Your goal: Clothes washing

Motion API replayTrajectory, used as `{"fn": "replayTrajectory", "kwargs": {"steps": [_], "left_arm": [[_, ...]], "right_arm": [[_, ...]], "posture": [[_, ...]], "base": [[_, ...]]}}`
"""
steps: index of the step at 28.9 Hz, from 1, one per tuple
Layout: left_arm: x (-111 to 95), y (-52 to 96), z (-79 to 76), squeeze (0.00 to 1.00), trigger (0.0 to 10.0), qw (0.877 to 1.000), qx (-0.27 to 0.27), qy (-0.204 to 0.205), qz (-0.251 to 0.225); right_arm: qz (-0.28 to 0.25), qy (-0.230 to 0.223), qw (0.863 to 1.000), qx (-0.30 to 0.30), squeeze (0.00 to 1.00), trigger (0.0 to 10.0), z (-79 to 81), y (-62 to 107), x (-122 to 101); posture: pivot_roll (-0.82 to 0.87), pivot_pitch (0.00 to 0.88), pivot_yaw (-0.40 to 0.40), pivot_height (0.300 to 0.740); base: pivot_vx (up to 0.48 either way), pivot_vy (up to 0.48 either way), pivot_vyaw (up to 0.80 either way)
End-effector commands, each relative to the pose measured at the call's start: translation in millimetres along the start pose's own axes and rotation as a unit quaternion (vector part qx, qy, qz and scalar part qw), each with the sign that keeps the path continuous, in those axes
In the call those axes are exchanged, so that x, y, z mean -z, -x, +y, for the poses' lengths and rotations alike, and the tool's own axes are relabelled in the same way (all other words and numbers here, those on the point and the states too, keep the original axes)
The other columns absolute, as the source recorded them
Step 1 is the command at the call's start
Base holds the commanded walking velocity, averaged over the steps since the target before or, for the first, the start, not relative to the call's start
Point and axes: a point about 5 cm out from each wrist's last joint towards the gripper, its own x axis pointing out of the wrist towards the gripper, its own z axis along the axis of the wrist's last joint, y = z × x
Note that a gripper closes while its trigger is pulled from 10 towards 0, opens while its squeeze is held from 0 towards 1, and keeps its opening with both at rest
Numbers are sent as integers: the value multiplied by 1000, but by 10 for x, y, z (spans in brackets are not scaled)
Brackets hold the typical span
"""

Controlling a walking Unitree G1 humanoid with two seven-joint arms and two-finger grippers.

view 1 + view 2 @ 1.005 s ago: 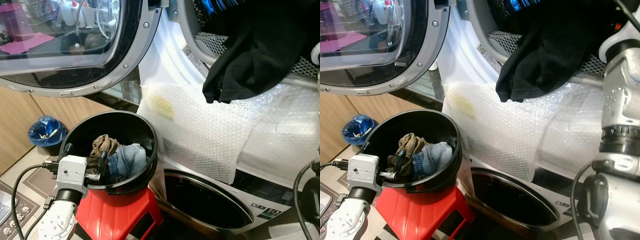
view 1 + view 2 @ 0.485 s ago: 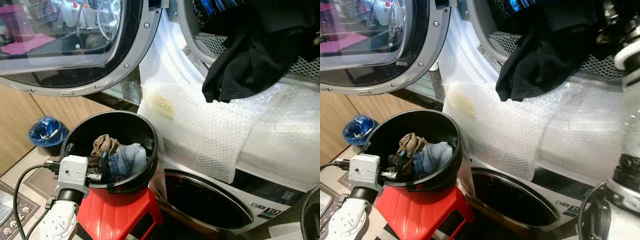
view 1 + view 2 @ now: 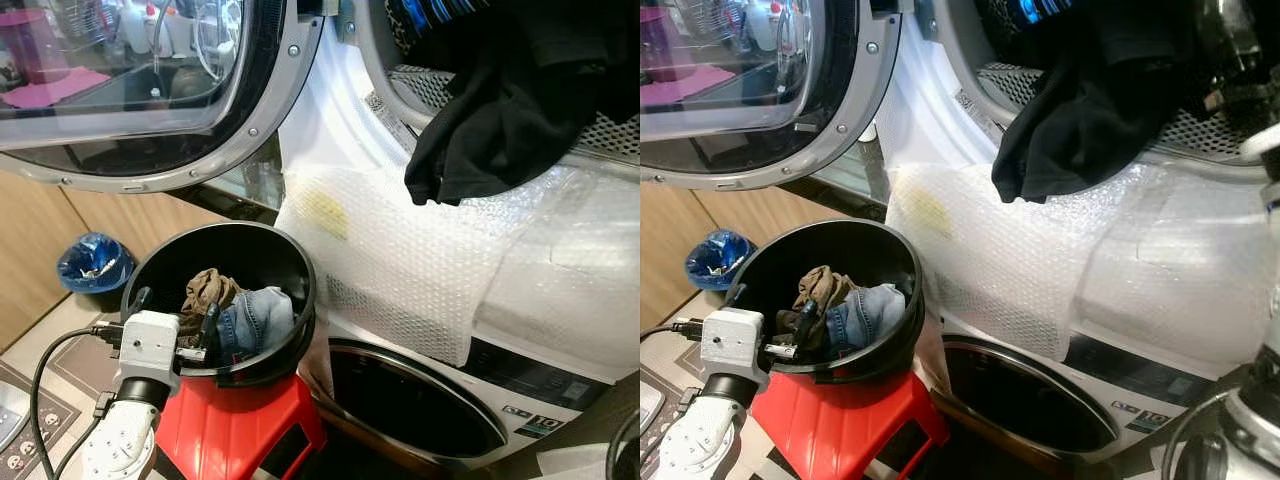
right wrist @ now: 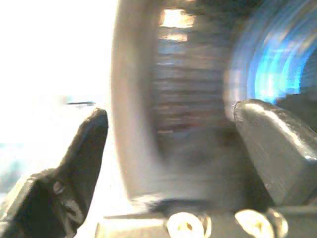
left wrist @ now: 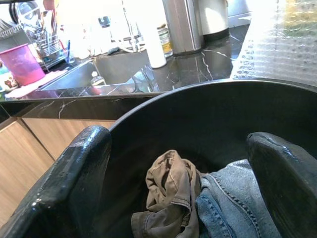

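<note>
A black round basket point(image 3: 296, 262) stands on a red stool point(image 3: 240, 430) and holds blue jeans point(image 3: 256, 318) and a crumpled brown garment point(image 3: 208, 289). My left gripper point(image 3: 175, 312) hovers open at the basket's near rim, its fingers point(image 5: 84, 158) spread wide above the clothes. A black garment point(image 3: 510, 110) hangs out of the upper machine's drum opening over the bubble wrap. My right arm point(image 3: 1240, 60) reaches into that opening at the top right. The right gripper point(image 4: 171, 114) is open with nothing between its fingers, facing the blurred perforated drum wall and something blue point(image 4: 267, 64).
The big round door point(image 3: 150, 90) of the upper machine stands open to the left, above the basket. Bubble wrap point(image 3: 420, 260) covers the top of the lower machine, whose dark door point(image 3: 420, 400) is shut. A blue-lined bin point(image 3: 92, 262) sits on the floor at left.
My right arm has shifted right and down, bringing its gripper into view at the drum opening. The left gripper has barely moved at the basket rim. The black garment barely shifted.
</note>
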Motion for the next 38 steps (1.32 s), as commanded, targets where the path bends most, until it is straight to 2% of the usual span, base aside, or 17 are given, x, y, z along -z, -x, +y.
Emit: {"fn": "replayTrajectory", "kwargs": {"steps": [1,2,6,8,12,19,21,25,28,31,38], "left_arm": [[38,14,-1,0,10000,1000,4,4,11],[38,12,-9,0,10000,1000,6,5,11],[38,12,-19,0,10000,1000,8,6,11],[40,8,-26,0,10000,1000,12,7,11],[35,-3,-37,0,10000,1000,15,7,11],[35,-5,-42,0,10000,1000,18,8,12],[35,-10,-39,0,10000,1000,17,8,12],[36,-14,-37,0,10000,1000,17,7,12],[33,-23,-34,0,10000,1000,17,7,12],[27,-27,-36,0,10000,1000,19,6,11],[11,-32,-18,0,10000,1000,17,3,12]], "right_arm": [[6,-8,998,-64,0,10000,169,5,-20],[20,-17,995,-92,0,10000,237,45,38],[30,-20,994,-106,0,10000,265,71,82],[62,-35,991,-116,0,10000,290,76,187],[128,-31,985,-109,0,10000,319,29,494],[151,-36,981,-119,0,10000,333,-77,655],[184,-18,975,-126,0,10000,318,-133,767],[198,-8,971,-132,0,10000,291,-179,815],[230,20,966,-112,0,10000,156,-305,872],[238,25,967,-90,0,10000,55,-390,879],[283,60,957,3,0,10000,-294,-620,928]], "posture": [[37,149,13,740],[37,149,13,740],[37,149,13,740],[35,147,14,740],[37,147,13,740],[44,143,13,740],[49,137,9,740],[49,136,10,740],[48,134,11,740],[50,133,11,740],[56,132,8,740]], "base": [[0,0,0],[0,0,0],[0,0,0],[0,0,0],[0,0,0],[0,0,0],[0,0,0],[0,0,0],[0,0,0],[0,0,0],[0,0,0]]}}
